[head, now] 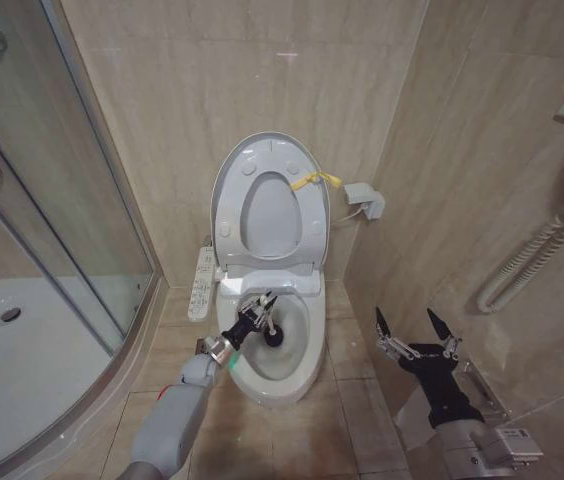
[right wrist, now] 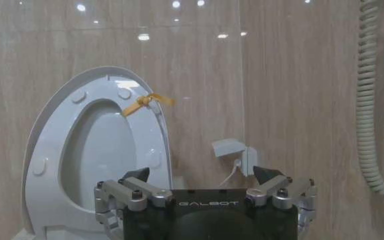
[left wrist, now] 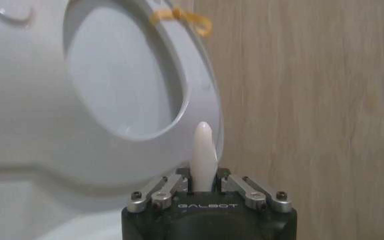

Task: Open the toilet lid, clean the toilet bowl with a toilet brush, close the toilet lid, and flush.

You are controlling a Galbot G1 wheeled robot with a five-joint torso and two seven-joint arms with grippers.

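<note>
The toilet lid point(head: 262, 150) stands upright against the back wall, a yellow strap point(head: 314, 180) tied at its rim. The seat ring point(head: 267, 215) is raised against it. Below lies the white toilet bowl point(head: 297, 372). My left gripper point(head: 259, 310) hangs over the bowl's near left side, shut on the toilet brush; its dark bristle head point(head: 280, 336) is down inside the bowl. In the left wrist view the white handle tip point(left wrist: 202, 145) sticks out between the shut fingers point(left wrist: 172, 184). My right gripper point(head: 414, 335) waits open to the right of the toilet, above the floor, facing the lid point(right wrist: 52, 150).
A glass shower enclosure point(head: 62, 200) with a white tray point(head: 22, 350) fills the left side. A control panel point(head: 202, 283) juts from the toilet's left. On the right wall are a white box point(head: 367, 200) and a coiled hose point(head: 532, 260).
</note>
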